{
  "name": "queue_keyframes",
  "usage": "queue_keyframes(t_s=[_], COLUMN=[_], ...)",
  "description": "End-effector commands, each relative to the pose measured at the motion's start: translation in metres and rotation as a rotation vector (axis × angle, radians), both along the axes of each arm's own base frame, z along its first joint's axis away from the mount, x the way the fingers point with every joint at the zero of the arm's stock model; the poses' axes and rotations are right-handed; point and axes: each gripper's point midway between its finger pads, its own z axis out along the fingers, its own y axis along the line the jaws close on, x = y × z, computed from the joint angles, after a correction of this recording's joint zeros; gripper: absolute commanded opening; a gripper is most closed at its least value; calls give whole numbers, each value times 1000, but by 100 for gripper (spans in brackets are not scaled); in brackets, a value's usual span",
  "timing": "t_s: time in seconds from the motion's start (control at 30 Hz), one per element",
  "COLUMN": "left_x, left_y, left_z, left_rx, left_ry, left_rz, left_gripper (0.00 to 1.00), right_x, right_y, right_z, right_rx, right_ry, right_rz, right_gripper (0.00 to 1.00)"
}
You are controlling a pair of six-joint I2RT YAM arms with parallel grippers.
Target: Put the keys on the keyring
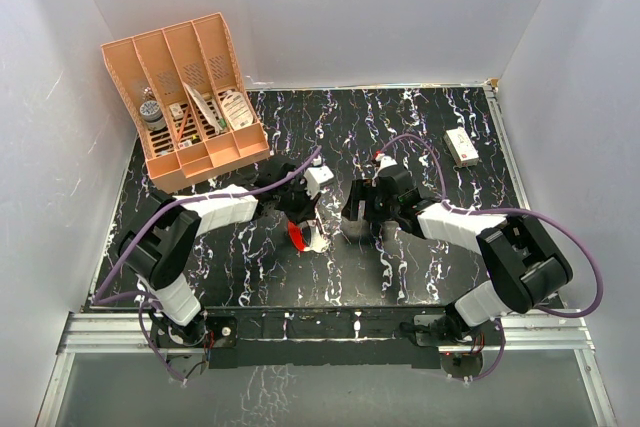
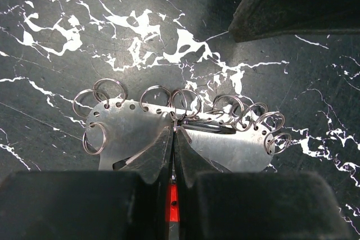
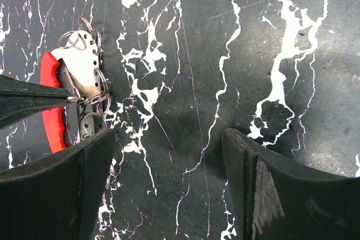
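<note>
The keyring (image 1: 305,235) lies flat on the black marbled table, a pale metal oval with a red crescent side. In the left wrist view it is a flat plate (image 2: 124,133) edged with several small split rings. My left gripper (image 2: 174,130) is shut on it, tips pinching at a ring, with red showing between the fingers. A small dark flat piece with a pale streak (image 2: 211,128), seemingly the key, lies against the plate right of the tips. My right gripper (image 3: 169,155) is open and empty, just right of the keyring (image 3: 53,99).
An orange divided organizer (image 1: 185,97) with small items stands at the back left. A small white rectangular box (image 1: 460,147) lies at the back right. White walls close in the table on three sides.
</note>
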Motion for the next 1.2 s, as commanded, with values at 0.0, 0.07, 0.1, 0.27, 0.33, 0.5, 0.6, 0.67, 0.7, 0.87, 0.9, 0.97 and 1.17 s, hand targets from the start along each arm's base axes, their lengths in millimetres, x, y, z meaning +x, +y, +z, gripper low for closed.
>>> queue_keyframes(t_s=[0.0, 0.07, 0.1, 0.27, 0.33, 0.5, 0.6, 0.67, 0.7, 0.87, 0.9, 0.97, 1.17], left_x=[2, 1, 0, -3, -5, -10, -11, -10, -11, -9, -9, -8, -5], left_y=[-5, -4, -4, -4, -4, -3, -3, -2, -3, -4, -4, -5, -6], left_z=[10, 12, 12, 16, 16, 19, 20, 21, 21, 19, 18, 17, 15], left_rx=[-21, -24, -24, -34, -37, -46, -51, -52, -52, -51, -50, -47, -47], left_ry=[-2, -4, -5, -11, -8, -4, -10, -13, -13, -8, -7, -4, 0], left_rz=[-35, -37, -39, -53, -60, -67, -64, -65, -66, -63, -65, -63, -56], left_gripper=[0, 0, 0, 0, 0, 0, 0, 0, 0, 0, 0, 0, 0], right_x=[23, 23, 23, 22, 22, 23, 22, 22, 22, 22, 21, 21, 20], right_y=[12, 12, 12, 13, 13, 13, 14, 14, 14, 13, 13, 12, 12], right_z=[27, 27, 27, 25, 24, 25, 26, 26, 26, 25, 25, 24, 26], right_rx=[38, 38, 39, 39, 37, 36, 38, 39, 39, 36, 36, 35, 35], right_ry=[-109, -108, -108, -104, -104, -107, -107, -108, -107, -105, -104, -103, -106], right_rz=[0, -1, -2, 0, 2, -1, 0, 0, 0, -1, -1, -1, -1], right_gripper=[75, 75, 75, 75, 75, 75, 75, 75, 75, 75, 75, 75, 75])
